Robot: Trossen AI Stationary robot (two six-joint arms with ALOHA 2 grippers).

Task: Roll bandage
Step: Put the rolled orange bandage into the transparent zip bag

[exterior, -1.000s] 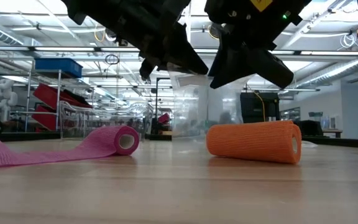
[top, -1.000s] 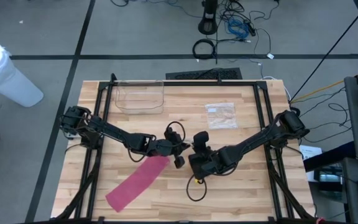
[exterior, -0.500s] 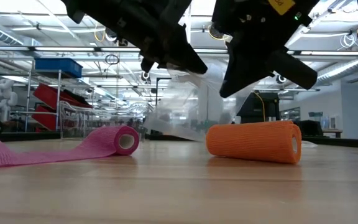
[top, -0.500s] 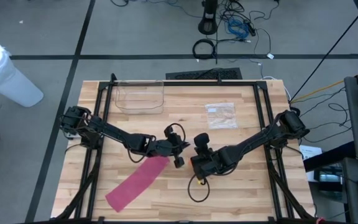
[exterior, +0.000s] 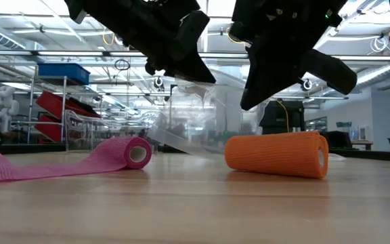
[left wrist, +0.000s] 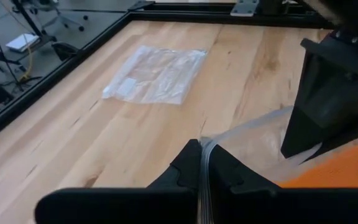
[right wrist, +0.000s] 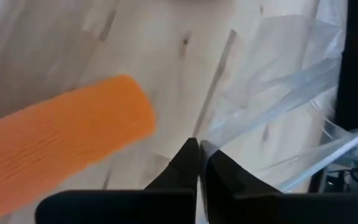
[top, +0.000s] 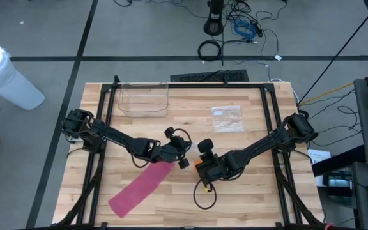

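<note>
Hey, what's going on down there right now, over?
Left gripper and right gripper both shut on a clear plastic bag, held up between them. Orange bandage roll lies below. Pink bandage half unrolled, untouched.

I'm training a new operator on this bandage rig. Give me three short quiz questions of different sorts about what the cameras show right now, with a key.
1. True or false: the orange bandage roll is fully rolled and lies on the table.
2. Multiple choice: what are the left gripper and right gripper pinching? A) the pink bandage B) a clear plastic bag C) a cable
3. Fill in: the pink bandage is only ____ rolled, with a loose tail across the wood.

Key: 1 true; 2 B, both sets of jaws are shut on the clear plastic bag, held above the table; 3 partly.
</note>
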